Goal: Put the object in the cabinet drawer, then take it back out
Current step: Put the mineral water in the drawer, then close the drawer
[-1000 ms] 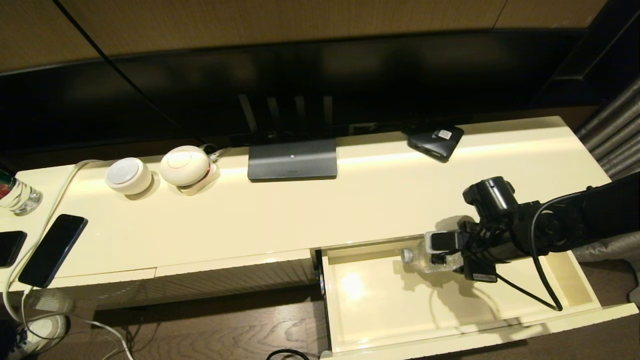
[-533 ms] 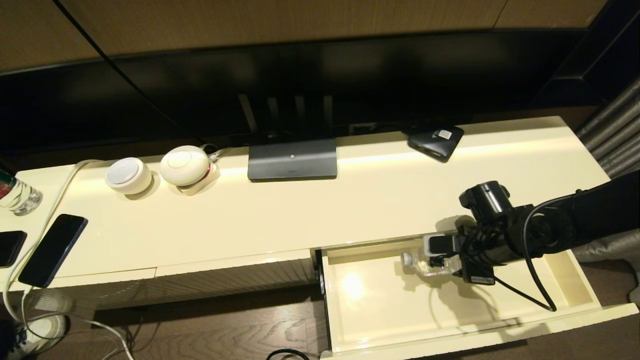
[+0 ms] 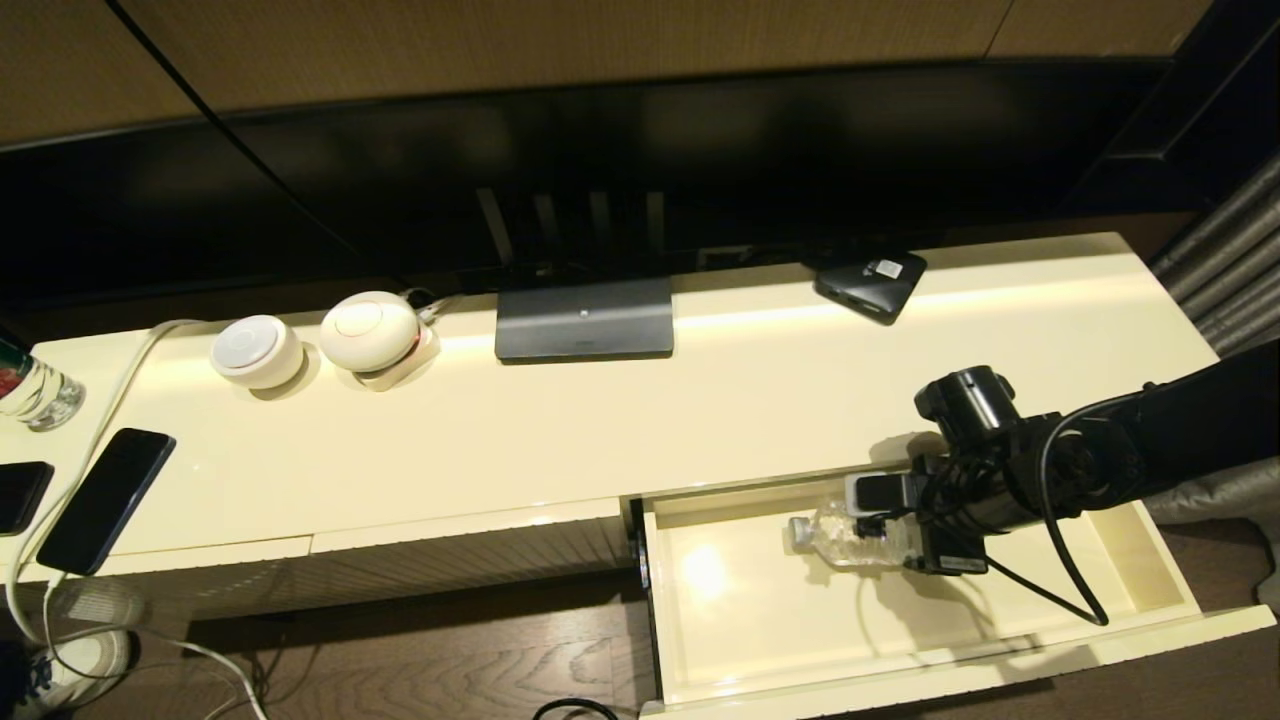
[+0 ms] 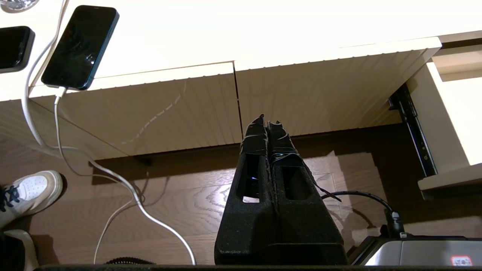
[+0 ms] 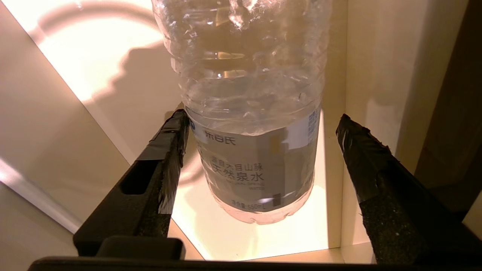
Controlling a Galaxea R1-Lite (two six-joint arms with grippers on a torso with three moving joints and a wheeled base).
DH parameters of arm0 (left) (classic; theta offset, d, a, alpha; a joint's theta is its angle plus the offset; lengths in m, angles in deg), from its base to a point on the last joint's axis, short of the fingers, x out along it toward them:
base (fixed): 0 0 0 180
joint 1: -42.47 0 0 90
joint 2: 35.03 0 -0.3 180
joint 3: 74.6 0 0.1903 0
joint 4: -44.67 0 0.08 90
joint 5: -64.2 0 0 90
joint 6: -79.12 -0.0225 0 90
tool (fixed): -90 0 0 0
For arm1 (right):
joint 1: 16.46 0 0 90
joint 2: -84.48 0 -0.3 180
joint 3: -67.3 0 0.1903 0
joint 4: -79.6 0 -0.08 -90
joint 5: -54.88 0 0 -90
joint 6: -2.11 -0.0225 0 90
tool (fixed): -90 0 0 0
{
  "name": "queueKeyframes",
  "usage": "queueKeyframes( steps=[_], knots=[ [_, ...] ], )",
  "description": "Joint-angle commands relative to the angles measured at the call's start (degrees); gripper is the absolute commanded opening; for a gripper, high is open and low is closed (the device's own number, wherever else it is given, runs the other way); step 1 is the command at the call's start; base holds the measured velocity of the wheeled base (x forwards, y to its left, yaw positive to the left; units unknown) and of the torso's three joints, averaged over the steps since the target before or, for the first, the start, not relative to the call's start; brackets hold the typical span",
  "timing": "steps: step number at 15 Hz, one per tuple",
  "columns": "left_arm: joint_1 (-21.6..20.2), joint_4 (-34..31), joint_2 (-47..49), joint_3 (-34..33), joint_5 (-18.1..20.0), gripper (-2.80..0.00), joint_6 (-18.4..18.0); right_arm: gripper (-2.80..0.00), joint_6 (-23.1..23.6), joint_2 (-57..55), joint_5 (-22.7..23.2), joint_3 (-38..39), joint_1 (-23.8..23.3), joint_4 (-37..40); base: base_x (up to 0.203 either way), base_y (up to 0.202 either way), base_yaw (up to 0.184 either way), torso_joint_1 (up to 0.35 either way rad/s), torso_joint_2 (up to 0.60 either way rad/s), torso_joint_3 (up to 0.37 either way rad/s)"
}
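The clear plastic water bottle [image 3: 845, 540] lies on its side in the open cream drawer [image 3: 750, 620], near its back wall, its pale cap [image 3: 800, 530] pointing left. In the right wrist view the bottle [image 5: 256, 165] with its white-and-blue label rests on the drawer floor [image 5: 263, 241]. My right gripper [image 5: 261, 116] is open and straddles the labelled lower half, one finger [image 5: 169, 150] close beside it, the other [image 5: 361, 158] well apart. In the head view the right gripper [image 3: 885, 520] hangs over the bottle's base. My left gripper [image 4: 267, 122] is shut and empty, low in front of the cabinet.
On the cabinet top stand a dark grey router, a black box [image 3: 870, 280], two white round devices [image 3: 370, 330], a phone [image 3: 105, 500] on a white cable and a glass bottle with a red label [image 3: 30, 385]. Closed ribbed panels [image 4: 316, 94] lie left of the drawer.
My right arm sank a little into the drawer and let go of the bottle. The bottle now lies lower and slightly further left on the drawer floor.
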Motion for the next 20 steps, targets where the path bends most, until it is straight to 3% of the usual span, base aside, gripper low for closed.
queueKeyframes(
  steps=[1,8,19,20],
  knots=[
    [-0.02,0.0,0.07,-0.18,0.0,-2.8,0.0,0.0,0.27,0.93,-0.02,-0.09,0.0,-0.41,0.0,0.0,0.0,0.0,0.0,0.0],
    [-0.1,0.0,0.07,-0.18,0.0,-2.8,0.0,0.0,1.18,11.51,0.28,-0.18,0.0,1.45,0.0,0.0,0.0,0.0,0.0,0.0],
    [-0.02,0.0,0.07,-0.18,0.0,-2.8,0.0,0.0,-0.03,24.7,0.16,-0.1,0.18,15.6,0.0,0.0,0.0,0.0,0.0,0.0],
    [-0.02,0.0,0.07,-0.18,0.0,-2.8,0.0,-2.8,-0.89,26.02,0.15,0.79,0.17,16.62,0.0,0.0,0.0,0.0,0.0,0.0]
  ],
)
